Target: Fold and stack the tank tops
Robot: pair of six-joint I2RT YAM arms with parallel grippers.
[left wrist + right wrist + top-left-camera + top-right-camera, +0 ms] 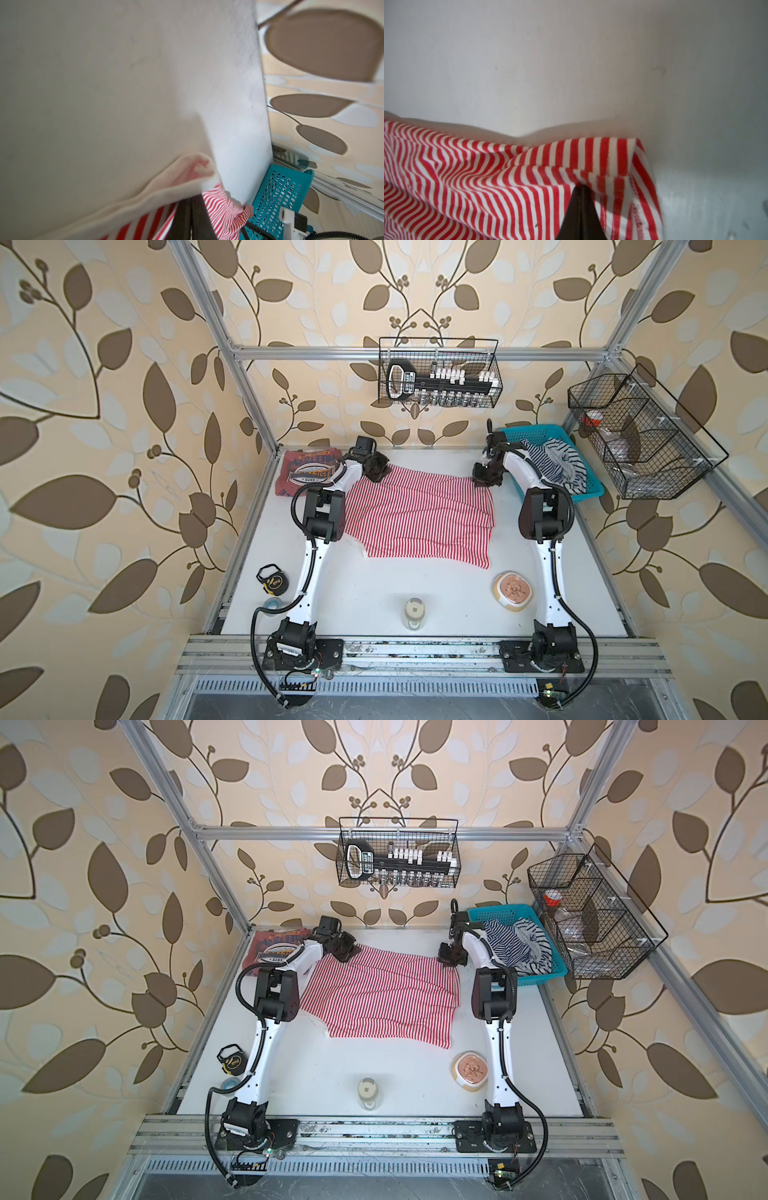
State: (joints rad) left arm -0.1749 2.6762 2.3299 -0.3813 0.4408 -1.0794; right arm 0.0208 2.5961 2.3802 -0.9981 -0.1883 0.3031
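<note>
Work item: the striped tank top (419,522) lies spread on the table (415,585), between the two arms.
Second item: the brick-red tank top (309,472) lies folded at the far left corner of the table. It is apart from the striped one and partly covered by the left arm.
Grip, left: the left gripper (379,477) is clenched on the far left corner of the striped cloth. Blurred fabric fills only the bottom of the left wrist view, and the depth of bite cannot be told; it appears to hold the edge only.
Grip, right: the right gripper (581,207) is clenched on the far right corner, with fabric bunched at its closed tips.
Step in hand (judged): straighten the far edge and let go, leaving the cloth spread.
Procedure: keep both corners low, at equal height. Hold the span between them taut, not stretched. Carry both along parallel paths. Let go only once the cloth lies flat.
Caution: soft cloth probably slips from a shallow pinch. The creases along the right side will likely set into a crooked fold. Stop short of the bowl (513,589) and the jar (414,612) near the front.
Remaining: the folds, then stacking.
</note>
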